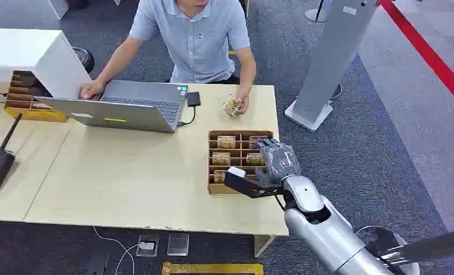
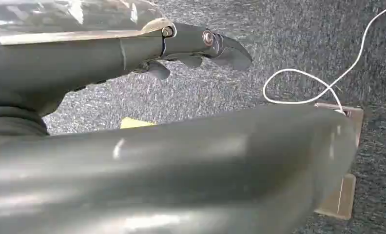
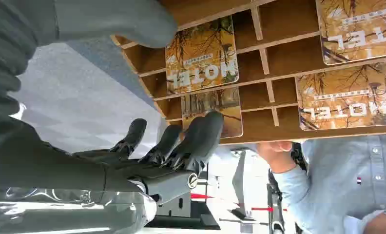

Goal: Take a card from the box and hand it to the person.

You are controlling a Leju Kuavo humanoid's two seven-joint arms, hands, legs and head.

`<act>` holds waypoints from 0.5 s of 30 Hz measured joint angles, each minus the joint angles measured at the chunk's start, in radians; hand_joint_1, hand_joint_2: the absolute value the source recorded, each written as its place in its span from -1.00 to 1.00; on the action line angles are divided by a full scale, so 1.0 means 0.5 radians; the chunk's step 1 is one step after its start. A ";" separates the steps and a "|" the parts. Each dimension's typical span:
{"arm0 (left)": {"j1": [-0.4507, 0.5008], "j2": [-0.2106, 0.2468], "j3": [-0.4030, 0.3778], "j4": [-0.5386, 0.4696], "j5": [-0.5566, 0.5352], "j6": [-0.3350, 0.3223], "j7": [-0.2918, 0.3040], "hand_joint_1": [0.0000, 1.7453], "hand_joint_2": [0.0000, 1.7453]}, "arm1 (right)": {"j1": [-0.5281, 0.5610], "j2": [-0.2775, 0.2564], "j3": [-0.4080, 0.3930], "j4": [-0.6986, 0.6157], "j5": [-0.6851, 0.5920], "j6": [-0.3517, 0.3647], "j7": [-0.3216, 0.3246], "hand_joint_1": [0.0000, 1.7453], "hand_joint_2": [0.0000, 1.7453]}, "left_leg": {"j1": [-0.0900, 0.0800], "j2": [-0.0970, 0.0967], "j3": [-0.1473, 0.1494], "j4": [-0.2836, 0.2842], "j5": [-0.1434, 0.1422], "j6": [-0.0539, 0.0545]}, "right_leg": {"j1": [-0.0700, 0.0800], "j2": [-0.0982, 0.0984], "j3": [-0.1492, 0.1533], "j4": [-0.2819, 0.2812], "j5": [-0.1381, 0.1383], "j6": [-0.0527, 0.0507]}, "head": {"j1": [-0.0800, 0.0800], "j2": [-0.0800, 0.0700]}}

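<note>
Both hands hold nothing: the right hand (image 1: 274, 160), fingers (image 3: 201, 139) spread, hovers over the box's (image 1: 213, 186) right side, above a card (image 3: 203, 54) (printed "HOTEL"); the left hand (image 2: 201, 46) hangs loosely open above carpet. Beyond the box, the person's hand (image 1: 240, 105) grips cards.

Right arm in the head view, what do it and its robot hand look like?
The right arm is a smooth silver shell with a black gap at one joint. Its robot hand has a grey back under a clear, glossy plastic cover; the right wrist view shows dark, rounded fingers and a thick grey thumb.
</note>
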 joint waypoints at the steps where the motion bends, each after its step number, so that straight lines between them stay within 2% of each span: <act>1: 0.000 0.000 0.000 0.000 -0.001 0.000 0.000 -1.00 -1.00 | 0.000 0.000 0.000 0.002 0.000 0.000 0.000 -0.18 1.00 | 0.000 0.000 0.000 0.000 0.000 0.000 | 0.000 0.000 0.000 0.000 0.000 0.000 | 0.000 0.000; 8: 0.000 -0.001 0.000 0.000 -0.001 0.000 0.000 -1.00 -1.00 | -0.001 -0.002 0.000 0.041 0.023 -0.008 0.021 -0.16 1.00 | 0.000 0.000 0.000 0.000 0.000 0.000 | 0.000 0.000 0.000 0.000 0.000 0.000 | 0.000 0.001; 10: 0.000 0.000 0.000 0.000 -0.001 0.000 0.000 -1.00 -1.00 | -0.001 -0.002 0.000 0.054 0.023 -0.008 0.021 -0.24 1.00 | 0.000 0.000 0.000 0.000 0.000 0.000 | 0.000 0.000 0.000 0.000 0.000 0.000 | 0.000 0.000; 15: 0.000 -0.001 0.000 0.000 -0.001 0.000 0.000 -1.00 -1.00 | -0.002 -0.002 0.000 0.082 0.023 -0.008 0.021 -0.18 1.00 | 0.000 0.000 0.000 0.000 0.000 0.000 | 0.000 0.000 0.000 0.000 0.000 0.000 | 0.000 0.000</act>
